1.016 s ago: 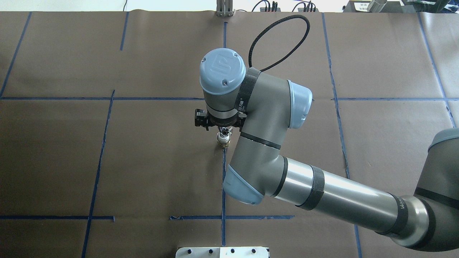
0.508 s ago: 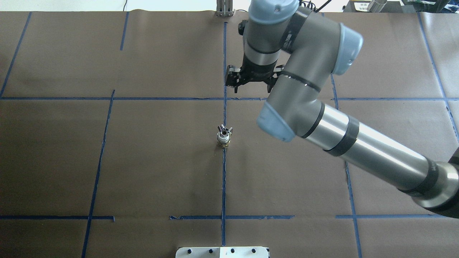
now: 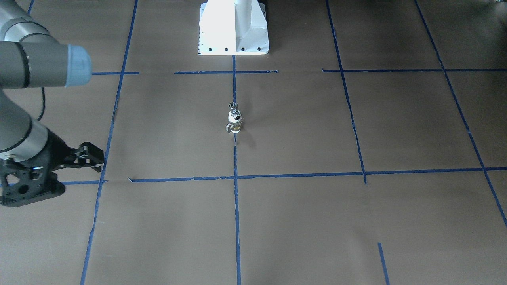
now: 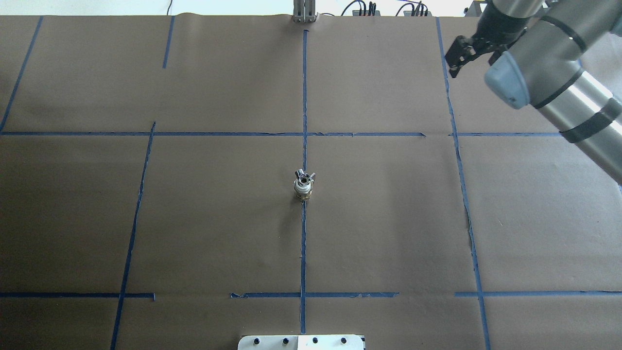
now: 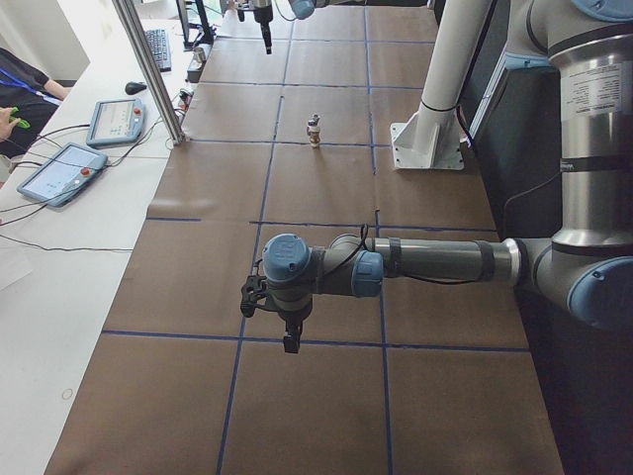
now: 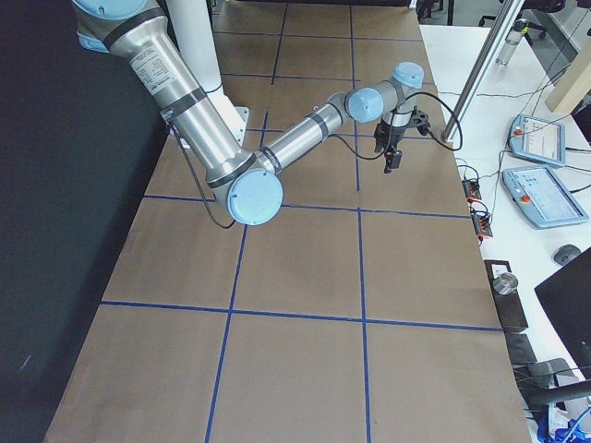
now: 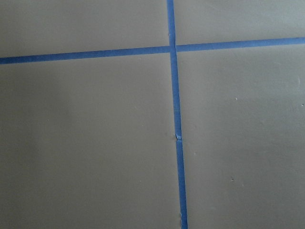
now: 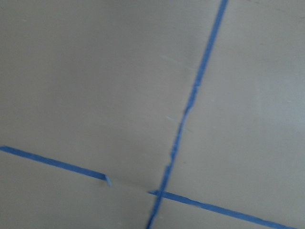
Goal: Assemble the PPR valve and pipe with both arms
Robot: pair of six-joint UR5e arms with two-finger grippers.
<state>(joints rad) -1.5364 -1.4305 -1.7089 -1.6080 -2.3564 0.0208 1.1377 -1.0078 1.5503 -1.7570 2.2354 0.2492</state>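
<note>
The valve (image 3: 235, 120) is stood upright on the middle tape line of the table (image 4: 388, 218), with the pipe (image 3: 232, 106) seated on its top end, apparently joined. The right gripper (image 3: 94, 158) is seen spread and empty, well apart. The left gripper (image 5: 289, 336) is open and empty too. Both arms are best kept high and wide, so the stack is not knocked.

Brown paper-covered table (image 4: 204, 223) gridded with blue tape (image 4: 302, 253); PPR valve (image 4: 303, 190) stands upright on centre line.
</note>
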